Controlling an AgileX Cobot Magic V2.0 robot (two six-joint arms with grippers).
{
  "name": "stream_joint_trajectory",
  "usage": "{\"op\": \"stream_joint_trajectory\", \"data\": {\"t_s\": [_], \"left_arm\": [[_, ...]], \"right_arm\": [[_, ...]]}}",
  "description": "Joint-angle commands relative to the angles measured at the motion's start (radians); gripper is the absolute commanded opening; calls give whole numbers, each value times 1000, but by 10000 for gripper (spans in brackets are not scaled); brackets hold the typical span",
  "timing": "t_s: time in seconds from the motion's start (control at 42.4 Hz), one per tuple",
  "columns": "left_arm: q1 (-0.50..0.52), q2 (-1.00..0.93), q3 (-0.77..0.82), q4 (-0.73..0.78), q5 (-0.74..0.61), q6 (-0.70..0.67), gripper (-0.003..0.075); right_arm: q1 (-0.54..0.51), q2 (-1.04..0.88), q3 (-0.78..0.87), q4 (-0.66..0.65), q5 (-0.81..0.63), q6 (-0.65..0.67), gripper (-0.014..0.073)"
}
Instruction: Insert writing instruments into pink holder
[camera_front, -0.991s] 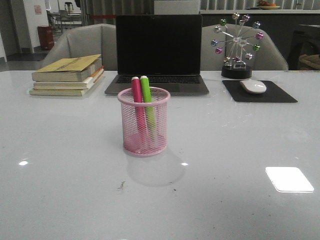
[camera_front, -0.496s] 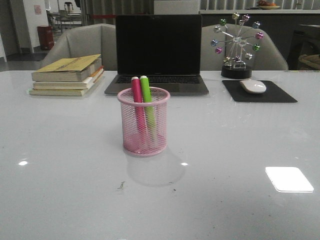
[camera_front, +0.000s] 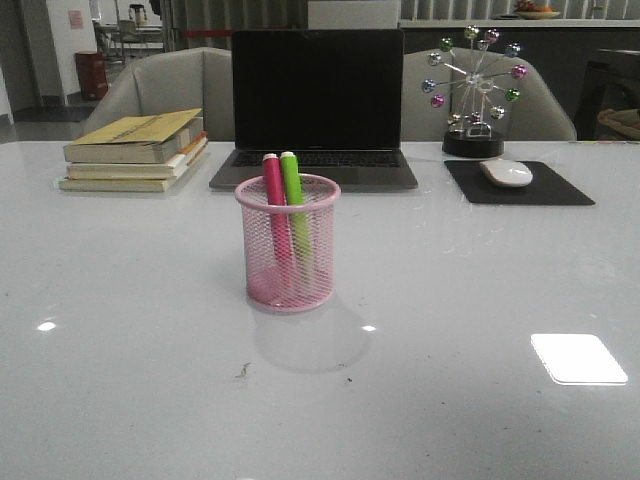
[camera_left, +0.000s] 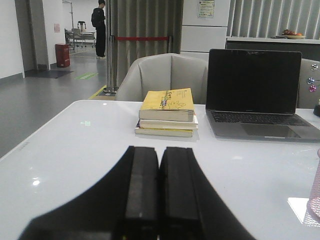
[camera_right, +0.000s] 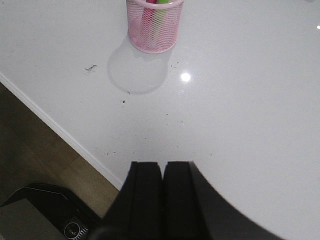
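Nothing has shifted across the last second: the pink holder (camera_front: 288, 243) stands where it did on the counter (camera_front: 480, 300), in front of the laptop (camera_front: 315, 105), with the magenta marker (camera_front: 273, 195) and lime green marker (camera_front: 292, 190) upright inside, tips just above the rim, so the task looks finished. The left tool (camera_left: 159, 192) and right tool (camera_right: 162, 195) are both closed on nothing (neither appears in the front view). Mesh blurs the markers' lower ends; the right wrist view crops the holder's rim
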Motion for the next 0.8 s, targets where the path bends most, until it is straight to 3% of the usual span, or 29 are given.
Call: {"op": "stream_joint_trajectory", "data": {"t_s": [0.0,0.779], "left_arm": [[-3,-18,0,-6,-83,-8,92],[-3,-18,0,-6,-83,-8,92]], "right_arm": [[-5,-9,-26,-13,-69,-11,58],[-6,-15,-17,-13,-72,-11,58]]}}
